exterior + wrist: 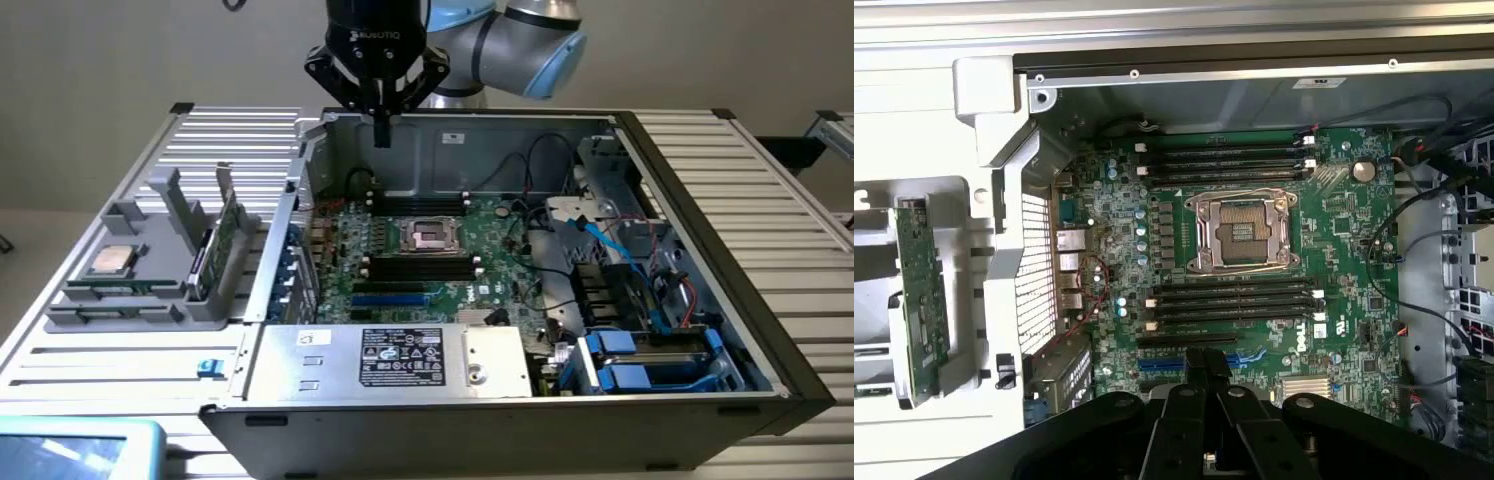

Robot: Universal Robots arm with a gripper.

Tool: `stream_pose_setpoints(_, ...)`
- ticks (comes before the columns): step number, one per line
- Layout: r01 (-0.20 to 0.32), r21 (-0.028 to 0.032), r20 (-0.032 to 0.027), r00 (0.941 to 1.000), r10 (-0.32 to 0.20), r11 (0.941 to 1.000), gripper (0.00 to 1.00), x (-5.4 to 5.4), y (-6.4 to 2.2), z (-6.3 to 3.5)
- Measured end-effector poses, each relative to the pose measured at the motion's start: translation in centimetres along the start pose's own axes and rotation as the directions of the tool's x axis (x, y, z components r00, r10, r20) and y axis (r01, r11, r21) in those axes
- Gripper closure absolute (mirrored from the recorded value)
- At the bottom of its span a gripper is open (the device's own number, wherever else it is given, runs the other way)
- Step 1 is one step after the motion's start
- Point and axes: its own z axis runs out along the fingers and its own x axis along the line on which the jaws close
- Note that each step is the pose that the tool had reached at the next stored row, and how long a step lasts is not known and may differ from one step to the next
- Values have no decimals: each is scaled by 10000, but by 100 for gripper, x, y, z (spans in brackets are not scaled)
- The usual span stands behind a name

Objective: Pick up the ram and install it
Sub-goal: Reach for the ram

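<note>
The ram (227,235) is a thin green stick standing on its long edge in a grey holder (134,300), at the exterior view's left of the open computer case. In the wrist view the ram (919,300) sits beside the case wall. My gripper (383,130) hangs high over the case's rear edge, fingers shut with nothing between them, well apart from the ram. In the wrist view the gripper (1207,358) hovers over the green motherboard (1334,300). Black memory slots (1234,300) lie empty on both sides of the processor socket (1242,230).
A square silver-topped processor (114,260) lies on the holder. The case holds a power supply (387,355) at the front, blue drive bays (641,365) and loose cables (601,240) at the exterior view's right. A ribbed metal table (774,200) carries everything.
</note>
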Motion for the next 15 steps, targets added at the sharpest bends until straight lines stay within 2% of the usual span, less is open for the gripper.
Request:
stream_pose_setpoints(5,-1,2,-3,10000,1,10000,91,35,0,-1)
stream_pose_setpoints(12,-1,1,-23,10000,1,10000,89,346,8,-5)
stream_pose_setpoints(13,-1,2,-29,10000,1,10000,85,391,7,-6)
stream_pose_setpoints(14,-2,3,-37,10000,2,10000,85,438,8,-7)
stream_pose_setpoints(15,-3,3,-46,10000,3,10000,78,481,8,-8)
